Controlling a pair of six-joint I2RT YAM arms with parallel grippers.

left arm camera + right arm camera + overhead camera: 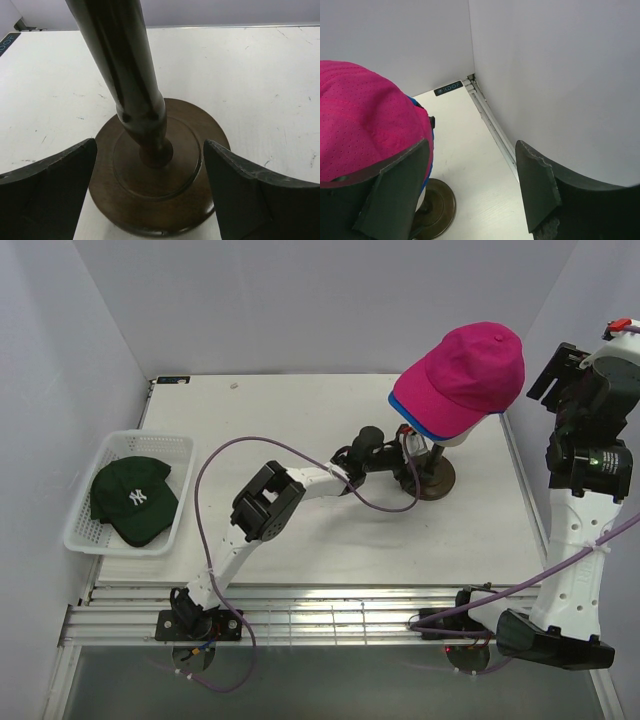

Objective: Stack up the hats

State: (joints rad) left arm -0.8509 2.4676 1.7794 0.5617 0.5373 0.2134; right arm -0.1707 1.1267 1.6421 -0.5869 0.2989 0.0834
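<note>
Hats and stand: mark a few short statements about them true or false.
1. The pink cap sits over the blue cap on the stand. True.
2. The green cap lies on the bare table. False: it lies in the basket.
3. The left tool is shut on the stand's post. False: its jaws stand open either side of it.
4. The right tool holds nothing. True.

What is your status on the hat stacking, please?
Left gripper open, astride the stand base. Right gripper open beside pink cap. Pink over blue cap on the stand; green cap in basket. Nothing blocking it.
</note>
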